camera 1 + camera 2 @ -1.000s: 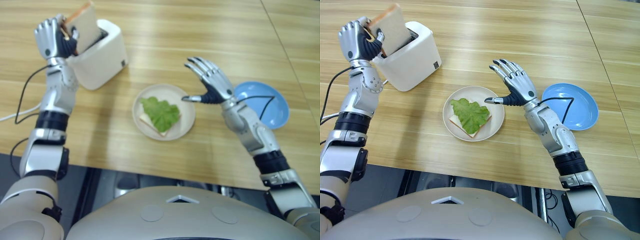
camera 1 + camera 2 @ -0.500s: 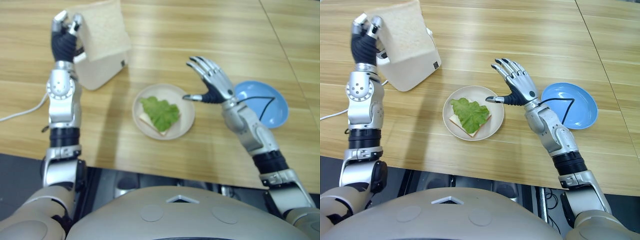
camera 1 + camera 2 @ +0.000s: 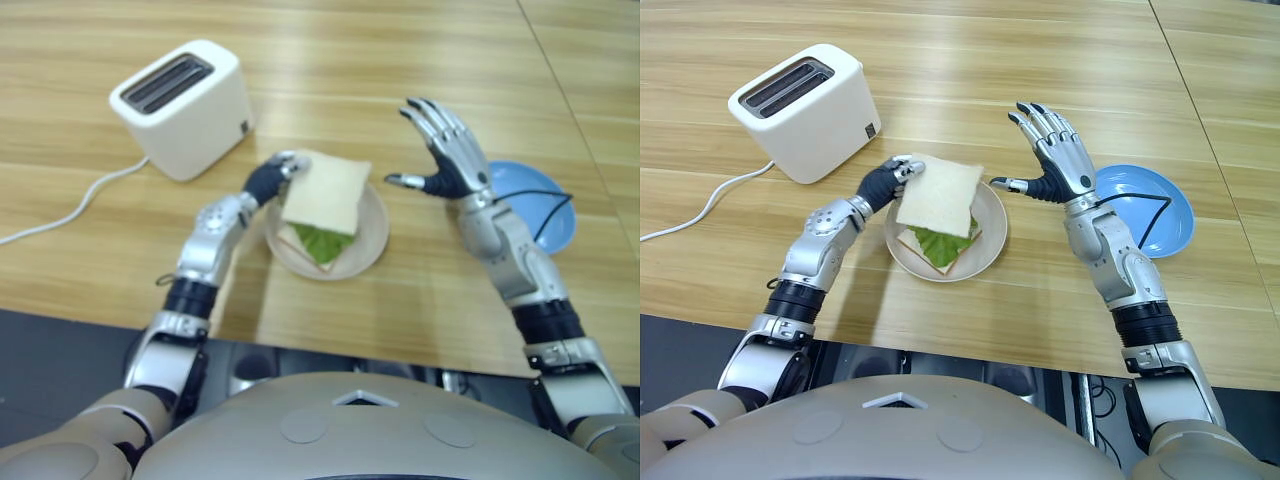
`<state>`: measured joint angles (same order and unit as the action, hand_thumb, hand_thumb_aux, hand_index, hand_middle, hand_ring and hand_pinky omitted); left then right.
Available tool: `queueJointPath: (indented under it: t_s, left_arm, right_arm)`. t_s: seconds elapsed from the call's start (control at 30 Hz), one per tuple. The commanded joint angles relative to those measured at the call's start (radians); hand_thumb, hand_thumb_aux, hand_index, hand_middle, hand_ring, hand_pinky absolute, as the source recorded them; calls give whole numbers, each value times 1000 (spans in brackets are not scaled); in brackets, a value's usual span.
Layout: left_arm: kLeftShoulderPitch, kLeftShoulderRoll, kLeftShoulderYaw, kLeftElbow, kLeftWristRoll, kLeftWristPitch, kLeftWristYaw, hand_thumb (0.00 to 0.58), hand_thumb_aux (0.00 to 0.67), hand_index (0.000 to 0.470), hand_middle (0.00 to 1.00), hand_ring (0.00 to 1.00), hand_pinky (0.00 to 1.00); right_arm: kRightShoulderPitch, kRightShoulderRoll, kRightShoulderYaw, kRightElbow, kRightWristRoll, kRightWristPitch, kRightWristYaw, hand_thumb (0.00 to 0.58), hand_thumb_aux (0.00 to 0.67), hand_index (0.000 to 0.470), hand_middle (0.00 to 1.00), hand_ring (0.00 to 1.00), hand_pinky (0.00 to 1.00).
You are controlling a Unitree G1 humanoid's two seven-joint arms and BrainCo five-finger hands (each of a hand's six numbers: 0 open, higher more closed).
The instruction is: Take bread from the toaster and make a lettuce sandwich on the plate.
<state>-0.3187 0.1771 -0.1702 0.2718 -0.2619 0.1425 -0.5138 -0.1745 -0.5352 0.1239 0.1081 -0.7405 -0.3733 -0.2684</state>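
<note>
Left hand (image 3: 883, 183) gripping one bread slice (image 3: 938, 195), above plate (image 3: 993, 240) (one leaf (image 3: 936, 244)); right hand (image 3: 1058, 165) spread

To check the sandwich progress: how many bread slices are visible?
2. One slice is in the left hand above the plate; the other slice lies on the plate under the lettuce, mostly hidden.

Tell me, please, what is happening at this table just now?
The robot is making a sandwich. Its left hand holds a slice of bread tilted over the plate, just above the lettuce leaf that lies on a lower slice. Whether the held slice already touches the lettuce I cannot tell. Its right hand is open, raised beside the plate, near the blue dish. The toaster stands at the back left.
</note>
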Motion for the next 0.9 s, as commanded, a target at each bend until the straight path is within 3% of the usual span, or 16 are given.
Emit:
queueJointPath:
  t_s: [0.03, 0.53, 0.9]
  left_arm:
    - [-21, 24, -18, 19, 39, 13, -52, 580, 670, 460, 1000, 1000, 1000]
    - [-86, 101, 4, 95, 148, -26, -91, 580, 670, 460, 1000, 1000, 1000]
    - [-132, 56, -52, 245, 226, -63, -125, 580, 670, 460, 1000, 1000, 1000]
  right_arm:
    - [-8, -1, 6, 13, 2, 3, 6, 0, 0, 0, 0, 0, 0]
    - [1, -3, 53, 15, -21, -1, 20, 0, 0, 0, 0, 0, 0]
    - [0, -35, 172, -71, -154, -42, 85, 0, 0, 0, 0, 0, 0]
